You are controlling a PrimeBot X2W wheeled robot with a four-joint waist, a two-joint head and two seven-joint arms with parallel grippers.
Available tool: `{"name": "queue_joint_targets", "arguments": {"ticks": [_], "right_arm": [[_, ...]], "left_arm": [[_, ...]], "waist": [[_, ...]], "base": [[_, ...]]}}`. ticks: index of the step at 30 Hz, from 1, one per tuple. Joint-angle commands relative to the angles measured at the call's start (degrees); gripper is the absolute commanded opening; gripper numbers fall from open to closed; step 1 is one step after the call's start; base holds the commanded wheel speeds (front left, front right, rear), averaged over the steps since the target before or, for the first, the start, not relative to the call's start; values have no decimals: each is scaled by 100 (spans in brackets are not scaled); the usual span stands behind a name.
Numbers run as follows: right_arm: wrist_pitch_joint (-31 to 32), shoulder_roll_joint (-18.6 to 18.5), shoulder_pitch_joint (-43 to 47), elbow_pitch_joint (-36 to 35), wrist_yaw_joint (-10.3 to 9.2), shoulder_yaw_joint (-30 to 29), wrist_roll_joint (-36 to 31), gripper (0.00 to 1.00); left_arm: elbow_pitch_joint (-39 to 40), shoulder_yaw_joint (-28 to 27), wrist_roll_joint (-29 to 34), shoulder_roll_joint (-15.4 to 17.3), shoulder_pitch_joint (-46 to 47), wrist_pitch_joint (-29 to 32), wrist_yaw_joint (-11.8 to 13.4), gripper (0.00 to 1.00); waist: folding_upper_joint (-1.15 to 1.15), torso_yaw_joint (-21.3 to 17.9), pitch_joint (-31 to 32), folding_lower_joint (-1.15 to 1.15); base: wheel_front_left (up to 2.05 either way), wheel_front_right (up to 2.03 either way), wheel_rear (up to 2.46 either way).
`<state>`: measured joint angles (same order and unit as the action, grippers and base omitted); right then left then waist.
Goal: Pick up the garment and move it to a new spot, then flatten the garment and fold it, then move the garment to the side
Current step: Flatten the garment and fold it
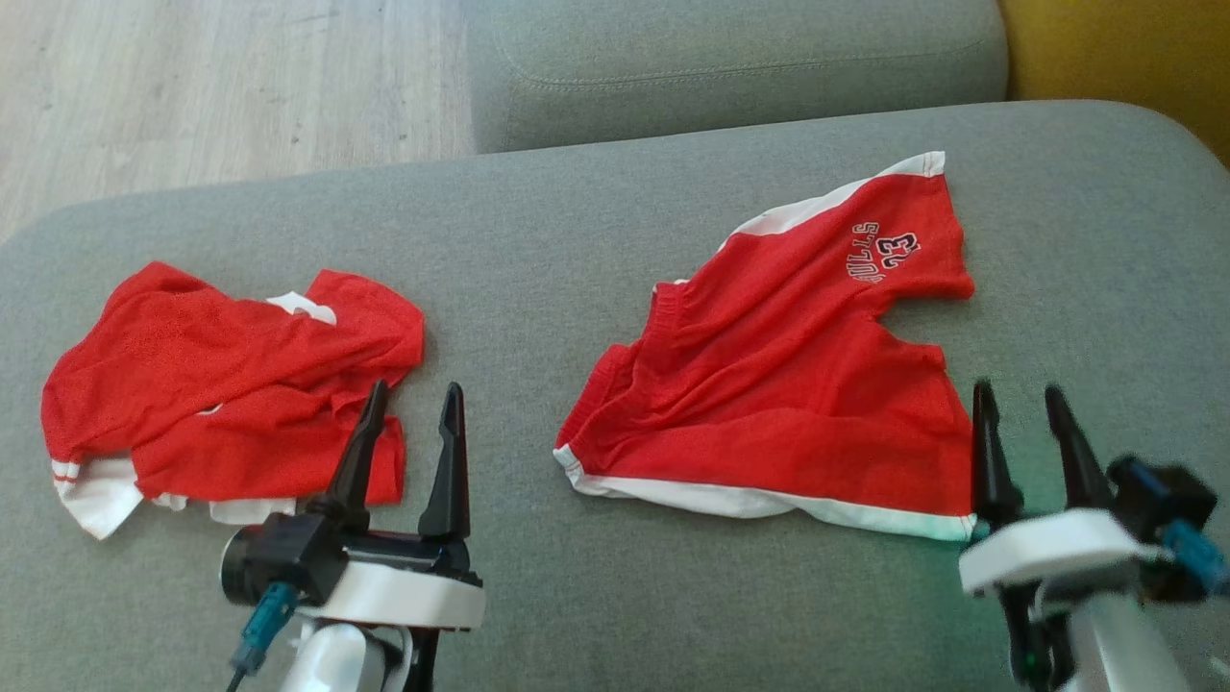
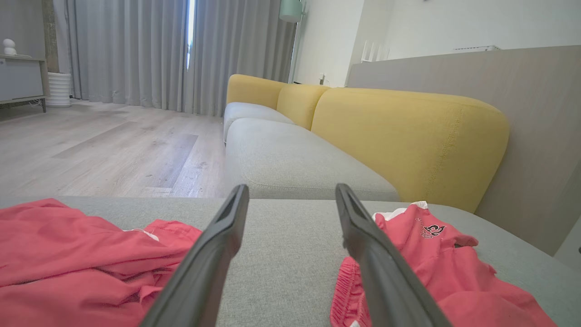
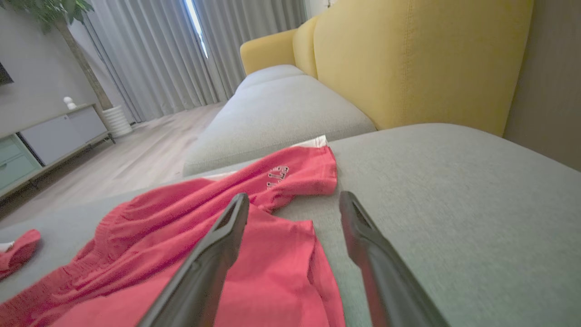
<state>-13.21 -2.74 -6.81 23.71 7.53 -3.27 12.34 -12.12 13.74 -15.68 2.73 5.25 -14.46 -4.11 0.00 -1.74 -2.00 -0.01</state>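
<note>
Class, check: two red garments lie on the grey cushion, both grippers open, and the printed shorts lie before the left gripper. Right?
No: the head view shows the printed shorts before the right gripper; the crumpled garment lies by the left gripper. Both lie on the grey cushion, grippers open.

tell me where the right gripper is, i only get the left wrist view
observer: the right gripper hangs open and holding nothing at the near right corner of the shorts.
operator: ok and how do the shorts lie overall
observer: mostly spread out, waistband toward the left and bunched. A white band runs along their near edge.
operator: and my left gripper vs the other cloth
observer: in the head view the left gripper is open and its left fingertip overlaps the near right edge of the crumpled red garment. I cannot tell whether it touches.
</note>
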Motion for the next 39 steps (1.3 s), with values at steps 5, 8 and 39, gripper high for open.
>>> {"name": "queue_joint_targets", "arguments": {"ticks": [5,8,39], "right_arm": [[-159,-14,118,-268,-4,168,-62,100],[-172,-14,125,-375,-4,175,-51,100],[-178,-14,-179,-723,-4,23,-77,100]], "left_arm": [[112,-140,69,15,102,-54,-68,100],[66,-155,108,15,106,-54,-97,100],[-2348,2369,746,1191,2168,143,-336,100]], "waist": [[0,17,-48,1],[0,1,-74,1],[0,-309,-858,1]], "base": [[0,0,0],[0,0,0],[0,0,0]]}}
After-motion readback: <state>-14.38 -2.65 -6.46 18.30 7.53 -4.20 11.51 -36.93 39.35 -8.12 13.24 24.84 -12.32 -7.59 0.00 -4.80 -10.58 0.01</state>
